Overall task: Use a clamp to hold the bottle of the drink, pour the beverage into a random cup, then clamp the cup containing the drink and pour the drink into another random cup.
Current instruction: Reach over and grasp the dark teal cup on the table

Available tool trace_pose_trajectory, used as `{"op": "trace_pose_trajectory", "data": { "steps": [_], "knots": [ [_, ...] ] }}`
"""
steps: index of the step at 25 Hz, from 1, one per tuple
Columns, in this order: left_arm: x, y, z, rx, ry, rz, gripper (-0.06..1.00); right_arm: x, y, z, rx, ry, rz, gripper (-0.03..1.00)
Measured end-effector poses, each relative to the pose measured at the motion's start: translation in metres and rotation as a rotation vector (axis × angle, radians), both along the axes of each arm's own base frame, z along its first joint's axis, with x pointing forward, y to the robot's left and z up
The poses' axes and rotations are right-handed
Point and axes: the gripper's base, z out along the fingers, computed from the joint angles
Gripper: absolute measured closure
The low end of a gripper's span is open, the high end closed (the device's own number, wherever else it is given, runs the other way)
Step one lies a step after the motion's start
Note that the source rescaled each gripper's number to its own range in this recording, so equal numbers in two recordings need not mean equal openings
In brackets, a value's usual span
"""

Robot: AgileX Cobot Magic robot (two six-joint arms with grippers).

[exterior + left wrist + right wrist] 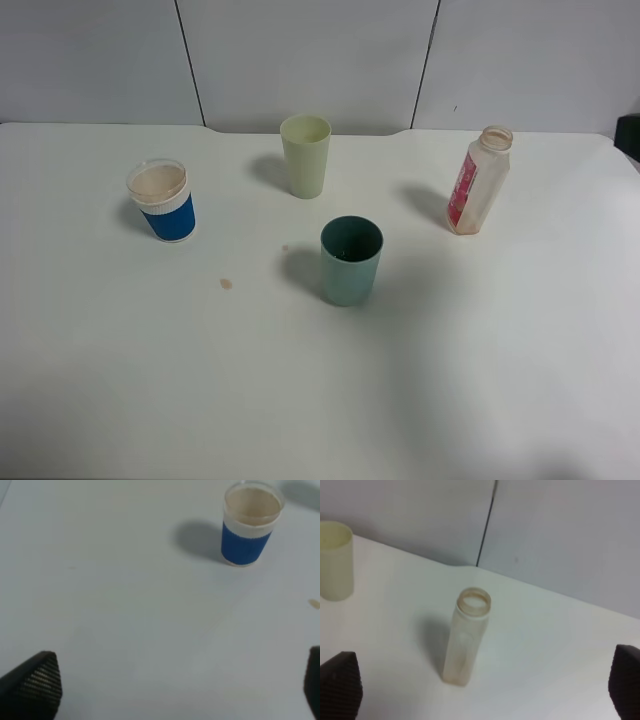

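Black-jawed left clamp [180, 685] and right clamp [484, 682] gape empty, so gripping the translucent red-labelled plastic bottle [478, 185] at two o'clock comes first.

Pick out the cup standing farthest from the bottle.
The blue cup with the white band, far left; the pale yellow-green cup and the teal cup stand nearer the bottle.

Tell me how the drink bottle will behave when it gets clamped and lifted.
The bottle looks like thin translucent plastic, so it probably flexes under a hard squeeze. It stands tall on a narrow base, so a sideways nudge could tip it. Its neck is uncapped, so tilting may spill contents.
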Motion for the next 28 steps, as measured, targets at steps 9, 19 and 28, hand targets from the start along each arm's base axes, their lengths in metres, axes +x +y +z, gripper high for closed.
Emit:
{"op": "trace_pose_trajectory", "data": {
  "steps": [9, 19, 28],
  "knots": [
    [0.0, 0.0, 0.0, 0.0, 0.0, 0.0, 0.01, -0.042, -0.014, -0.01, -0.025, 0.104, -0.038, -0.01],
    [0.0, 0.0, 0.0, 0.0, 0.0, 0.0, 0.01, -0.088, -0.029, -0.009, 0.014, 0.177, -0.092, -0.01],
    [0.0, 0.0, 0.0, 0.0, 0.0, 0.0, 0.01, -0.117, -0.038, -0.016, 0.064, 0.161, -0.122, -0.01]
  ]
}}
